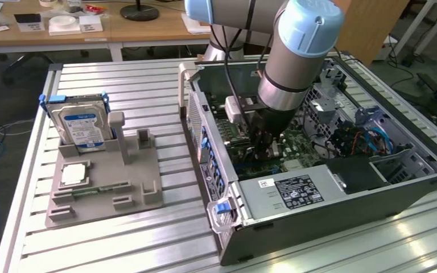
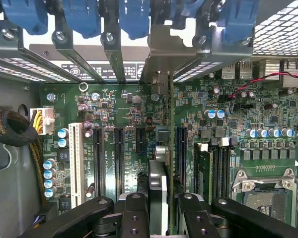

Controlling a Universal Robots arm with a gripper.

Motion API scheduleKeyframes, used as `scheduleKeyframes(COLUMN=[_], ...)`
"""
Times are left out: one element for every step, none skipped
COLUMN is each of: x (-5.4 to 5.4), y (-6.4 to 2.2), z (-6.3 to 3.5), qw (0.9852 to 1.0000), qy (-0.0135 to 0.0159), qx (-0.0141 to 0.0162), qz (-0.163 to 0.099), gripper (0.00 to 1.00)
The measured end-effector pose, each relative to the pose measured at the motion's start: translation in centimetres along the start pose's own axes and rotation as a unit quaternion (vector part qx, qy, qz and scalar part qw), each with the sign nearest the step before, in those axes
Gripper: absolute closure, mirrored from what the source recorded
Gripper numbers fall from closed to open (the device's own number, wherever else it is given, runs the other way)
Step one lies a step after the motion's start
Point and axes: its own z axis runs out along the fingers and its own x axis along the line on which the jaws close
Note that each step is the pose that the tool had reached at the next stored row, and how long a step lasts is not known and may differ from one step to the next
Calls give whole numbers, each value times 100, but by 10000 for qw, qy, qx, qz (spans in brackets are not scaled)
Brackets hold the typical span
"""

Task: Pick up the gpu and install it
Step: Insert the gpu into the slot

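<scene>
- We're over a slatted metal table (image 1: 127,239), wooden desks behind, and the open computer case (image 1: 332,210) lies on its side as our landmark.
- Inside the case, the arm reaches down to the motherboard (image 2: 129,124).
- Gripper (image 2: 158,203) is clamped on the gpu (image 2: 158,183), held edge-on just above the expansion slots (image 2: 119,153).
- We judge this the seating step: the card's edge needs lining up with one slot, then a straight press.
- Hard to tell which slot it sits over; the card's lower edge is hidden behind the fingers (image 2: 134,213).
</scene>
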Motion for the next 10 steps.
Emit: scheduleKeyframes(x=[0, 0, 1, 1, 1, 1, 2, 2, 2, 2], y=[0, 0, 0, 0, 0, 0, 0, 0, 0, 0], z=[2, 5, 7, 9, 15, 20, 23, 24, 24, 24], qw=[10000, 10000, 10000, 10000, 10000, 10000, 10000, 10000, 10000, 10000], qy=[0, 0, 1, 1, 0, 0, 0, 1, 1, 1], qx=[0, 1, 0, 0, 1, 0, 0, 0, 0, 0], qz=[0, 0, 0, 0, 0, 0, 0, 0, 0, 0], gripper=[73, 73, 73, 73, 73, 73, 73, 73, 73, 73])
